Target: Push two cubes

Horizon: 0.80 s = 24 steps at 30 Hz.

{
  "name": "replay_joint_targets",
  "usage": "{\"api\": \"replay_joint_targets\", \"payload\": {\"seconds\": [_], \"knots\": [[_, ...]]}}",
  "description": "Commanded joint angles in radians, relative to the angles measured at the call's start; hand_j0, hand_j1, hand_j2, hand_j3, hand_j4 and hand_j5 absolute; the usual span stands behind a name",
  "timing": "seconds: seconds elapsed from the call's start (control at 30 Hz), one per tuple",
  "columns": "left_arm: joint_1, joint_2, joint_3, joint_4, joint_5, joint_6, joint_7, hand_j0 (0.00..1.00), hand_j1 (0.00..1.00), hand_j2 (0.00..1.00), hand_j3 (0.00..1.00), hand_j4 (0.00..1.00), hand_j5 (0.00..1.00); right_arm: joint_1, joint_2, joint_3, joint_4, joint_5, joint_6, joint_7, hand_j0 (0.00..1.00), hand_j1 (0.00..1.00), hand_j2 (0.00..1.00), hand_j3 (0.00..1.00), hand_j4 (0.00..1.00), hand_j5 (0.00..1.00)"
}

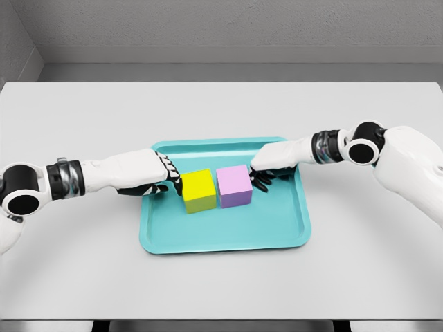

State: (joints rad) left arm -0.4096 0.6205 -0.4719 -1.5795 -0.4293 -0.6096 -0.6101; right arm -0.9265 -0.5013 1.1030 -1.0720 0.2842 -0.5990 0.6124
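A grey table (83, 124) carries a teal tray (228, 238), and on the tray a yellow cube (199, 191) and a pink cube (234, 186) sit side by side, touching or nearly so. The left hand (160, 178) presses flat against the yellow cube's left face, fingers extended, grasping nothing. The right hand (266, 173) likewise rests relaxed against the pink cube's right side.

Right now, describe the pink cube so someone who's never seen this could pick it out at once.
On the grey table lies a teal tray with two cubes side by side at its middle. The pink cube is the right-hand one, next to the right hand; its neighbour, the yellow cube, sits by the left hand.
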Motion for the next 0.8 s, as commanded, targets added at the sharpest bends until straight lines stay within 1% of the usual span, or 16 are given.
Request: {"api": "replay_joint_targets", "payload": {"seconds": [0.0, 0.03, 0.07, 0.13, 0.47, 0.73, 0.77], "knots": [[0.000, -0.002, -0.001, -0.001, 0.000, -0.001, -0.001, 0.52, 0.52, 0.52, 0.52, 0.52, 0.52, -0.002, -0.008, 0.006, 0.014, 0.122, -0.012, -0.001, 0.11, 0.11, 0.11, 0.11, 0.11, 0.11], [0.000, -0.002, -0.001, -0.001, -0.002, -0.001, -0.001, 0.52, 0.52, 0.52, 0.52, 0.52, 0.52, -0.002, -0.008, 0.005, 0.014, 0.122, -0.012, -0.001, 0.11, 0.11, 0.11, 0.11, 0.11, 0.11], [-0.003, -0.004, -0.019, -0.001, -0.003, -0.001, -0.001, 0.52, 0.52, 0.52, 0.52, 0.52, 0.52, -0.003, -0.008, 0.003, 0.014, 0.122, -0.012, -0.001, 0.11, 0.11, 0.11, 0.11, 0.11, 0.11], [-0.012, -0.005, -0.021, -0.001, -0.002, -0.001, -0.001, 0.52, 0.52, 0.52, 0.52, 0.52, 0.52, -0.009, -0.010, 0.003, 0.012, 0.122, -0.012, -0.001, 0.11, 0.11, 0.11, 0.11, 0.11, 0.11], [-0.015, -0.002, -0.021, 0.007, -0.011, -0.001, -0.001, 0.52, 0.52, 0.52, 0.52, 0.52, 0.52, -0.038, -0.013, 0.001, 0.011, 0.122, -0.012, -0.001, 0.11, 0.11, 0.11, 0.11, 0.11, 0.11], [-0.006, 0.011, -0.011, -0.011, 0.000, -0.001, -0.001, 0.52, 0.52, 0.52, 0.52, 0.52, 0.52, -0.054, -0.013, 0.001, 0.003, 0.122, -0.012, -0.001, 0.11, 0.11, 0.11, 0.11, 0.11, 0.11], [-0.006, 0.015, -0.011, -0.013, 0.001, -0.001, -0.001, 0.52, 0.52, 0.52, 0.52, 0.52, 0.52, -0.054, -0.022, 0.001, 0.000, 0.122, -0.012, -0.001, 0.12, 0.12, 0.12, 0.12, 0.12, 0.12]]}}
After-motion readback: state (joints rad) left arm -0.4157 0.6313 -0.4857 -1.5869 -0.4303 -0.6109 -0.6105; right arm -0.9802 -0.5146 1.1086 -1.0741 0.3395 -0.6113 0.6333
